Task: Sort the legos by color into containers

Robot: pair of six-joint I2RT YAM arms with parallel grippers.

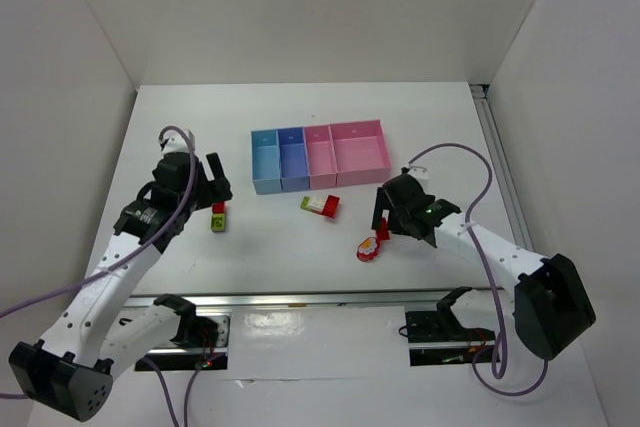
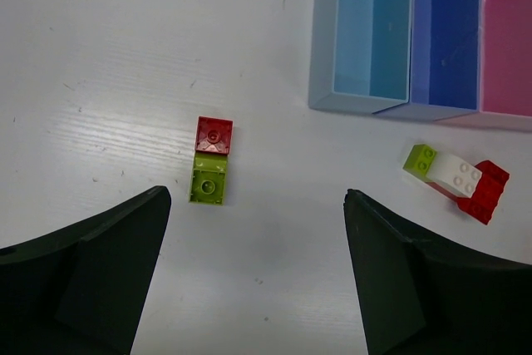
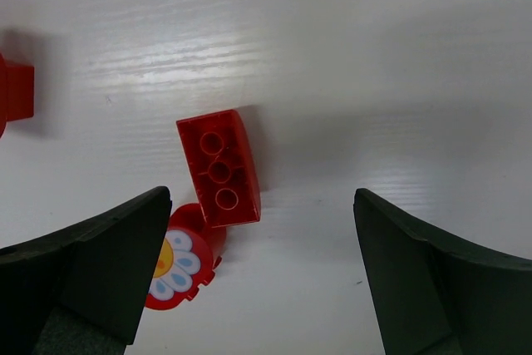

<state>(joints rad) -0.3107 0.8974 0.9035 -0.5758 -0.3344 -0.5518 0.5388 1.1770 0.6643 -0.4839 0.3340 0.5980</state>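
Left end effector [image 2: 253, 197], wide open and empty, hovers near a red plastic brick [image 2: 214, 135] touching a yellow-green plastic brick [image 2: 208, 179] at its 6 o'clock. Right end effector [image 3: 262, 195], also open and empty, hangs over an overturned red plastic brick [image 3: 219, 169]. Joined blue and pink plastic bins [image 1: 318, 183] stand at 12 o'clock.

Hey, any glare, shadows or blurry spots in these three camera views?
Right wrist: bright glare streaks on the table, a soft shadow right of the red brick, fingers slightly blurred. Left wrist: even light, red-and-green brick pair sharp. Top external: evenly lit, no glare on the row of bins.
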